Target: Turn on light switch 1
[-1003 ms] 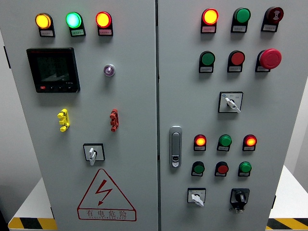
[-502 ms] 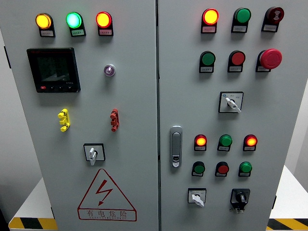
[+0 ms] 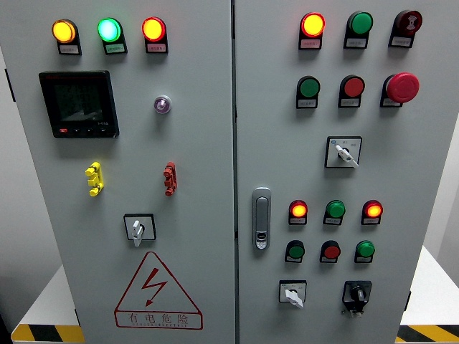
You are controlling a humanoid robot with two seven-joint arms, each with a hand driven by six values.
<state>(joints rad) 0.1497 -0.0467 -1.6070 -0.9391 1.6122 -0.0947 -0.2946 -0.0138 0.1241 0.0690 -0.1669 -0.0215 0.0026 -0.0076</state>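
A grey two-door control cabinet fills the head view. Its left door (image 3: pixel 193 143) carries lit yellow (image 3: pixel 63 31), green (image 3: pixel 109 29) and red (image 3: pixel 153 29) lamps, a dark display (image 3: pixel 79 104), a small round key lock (image 3: pixel 163 104), yellow (image 3: pixel 94 178) and red (image 3: pixel 169 178) toggle levers and a white rotary switch (image 3: pixel 138 228). The right door holds a lit red lamp (image 3: pixel 313 24), green and red push buttons, a red mushroom stop button (image 3: pixel 401 87) and rotary switches (image 3: pixel 343 153) (image 3: pixel 292 293) (image 3: pixel 356 294). No label showing which switch is number 1 is readable. Neither hand is in view.
A chrome door handle (image 3: pixel 262 218) sits by the seam between the doors. A red-outlined warning triangle (image 3: pixel 158 292) is low on the left door. Yellow-black hazard tape (image 3: pixel 46 333) marks the floor at both lower corners.
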